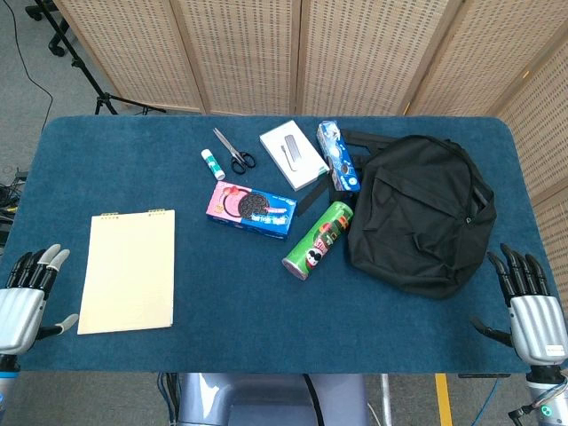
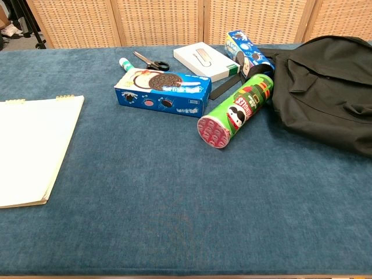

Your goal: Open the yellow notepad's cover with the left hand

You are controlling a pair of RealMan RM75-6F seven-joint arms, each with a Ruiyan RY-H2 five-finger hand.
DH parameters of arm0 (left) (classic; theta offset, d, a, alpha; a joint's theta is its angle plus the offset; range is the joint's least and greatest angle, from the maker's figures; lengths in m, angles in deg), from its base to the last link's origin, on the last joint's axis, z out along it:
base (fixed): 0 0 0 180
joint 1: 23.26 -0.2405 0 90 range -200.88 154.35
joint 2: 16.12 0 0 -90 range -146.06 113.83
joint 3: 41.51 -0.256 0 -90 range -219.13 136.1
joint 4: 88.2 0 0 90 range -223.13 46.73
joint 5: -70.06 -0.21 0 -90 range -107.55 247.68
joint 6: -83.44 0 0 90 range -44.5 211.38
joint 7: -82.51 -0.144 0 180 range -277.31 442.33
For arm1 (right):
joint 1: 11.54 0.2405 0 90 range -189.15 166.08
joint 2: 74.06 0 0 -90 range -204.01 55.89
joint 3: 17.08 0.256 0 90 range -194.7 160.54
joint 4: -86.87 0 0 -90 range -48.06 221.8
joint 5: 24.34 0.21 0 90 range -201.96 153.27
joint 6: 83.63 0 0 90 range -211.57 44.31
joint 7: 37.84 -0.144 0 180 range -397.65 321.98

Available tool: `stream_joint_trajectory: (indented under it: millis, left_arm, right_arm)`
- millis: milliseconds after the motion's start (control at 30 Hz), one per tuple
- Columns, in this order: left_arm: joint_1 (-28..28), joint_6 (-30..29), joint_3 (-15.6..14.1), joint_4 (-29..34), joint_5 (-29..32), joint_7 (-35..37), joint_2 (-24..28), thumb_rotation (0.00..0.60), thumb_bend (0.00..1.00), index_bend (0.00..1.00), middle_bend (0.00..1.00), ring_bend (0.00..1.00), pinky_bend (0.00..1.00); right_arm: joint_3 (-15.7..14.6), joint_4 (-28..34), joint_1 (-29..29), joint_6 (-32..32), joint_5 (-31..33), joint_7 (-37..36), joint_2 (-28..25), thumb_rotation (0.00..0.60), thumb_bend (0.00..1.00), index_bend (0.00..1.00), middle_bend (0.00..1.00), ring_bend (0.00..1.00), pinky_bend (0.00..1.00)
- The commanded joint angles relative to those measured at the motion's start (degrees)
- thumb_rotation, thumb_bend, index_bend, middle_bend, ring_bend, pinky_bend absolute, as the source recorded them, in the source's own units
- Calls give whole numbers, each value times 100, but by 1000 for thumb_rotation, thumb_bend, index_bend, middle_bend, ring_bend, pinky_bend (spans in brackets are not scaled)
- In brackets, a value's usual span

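Blue-carpeted table [image 1: 133,169] with folding screens [image 1: 266,53] behind. Nearest, the left hand [image 1: 25,297] and right hand [image 1: 531,306] hover above the front corners, fingers spread, holding nothing; the yellow notepad [image 1: 129,271] lies closed just beside the left hand. Farther back lie a chips can [image 1: 318,240], cookie box [image 1: 252,209] and black backpack [image 1: 417,213].

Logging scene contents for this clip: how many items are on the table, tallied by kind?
Stationery: 4 (yellow notepad, scissors, glue stick, white box)
Snacks: 3 (cookie box, blue cookie pack, chips can)
Bags: 1 (black backpack)
Total: 8
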Motion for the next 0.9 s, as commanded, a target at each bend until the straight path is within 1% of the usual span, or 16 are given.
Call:
stream_joint_trajectory:
  millis: [33,333,433,500,533,600,667,800,900]
  left_arm:
    - [4,-7,7,-9,-9,-15,-18,600,0,0,0,0,0]
    - [-27,-70,2,-23,-56,-34,-34,600,0,0,0,0,0]
    - [-5,8,-26,-50,-66,-93,-40,600,0,0,0,0,0]
    - [68,220,-102,-128,-98,-66,-92,600,0,0,0,0,0]
    - [151,368,-124,-310,-137,50,-192,600,0,0,0,0,0]
    - [236,470,-122,-686,-191,231,-430,600,0,0,0,0,0]
    - [311,569,-212,-1061,-357,478,-675,600,0,0,0,0,0]
    - [374,587,-407,-1737,-704,702,-1080,600,0,0,0,0,0]
    - [363,594,-537,-2190,-833,803,-1344,600,17,0,0,0,0]
  right_arm:
    - [10,4,-1,5,17,-46,-16,600,106,17,0,0,0]
    - [6,0,-1,28,18,-148,-54,600,131,17,0,0,0]
    - [12,7,3,39,28,-172,-62,600,131,17,0,0,0]
    - [12,8,8,75,58,-181,-62,600,131,17,0,0,0]
    - [12,7,13,97,74,-193,-65,600,131,17,0,0,0]
    - [15,9,16,110,85,-208,-73,600,131,17,0,0,0]
    - [19,14,19,117,92,-239,-85,600,131,17,0,0,0]
    - [38,14,15,115,122,-319,-120,600,131,17,0,0,0]
    - [57,11,9,113,158,-390,-150,600,131,17,0,0,0]
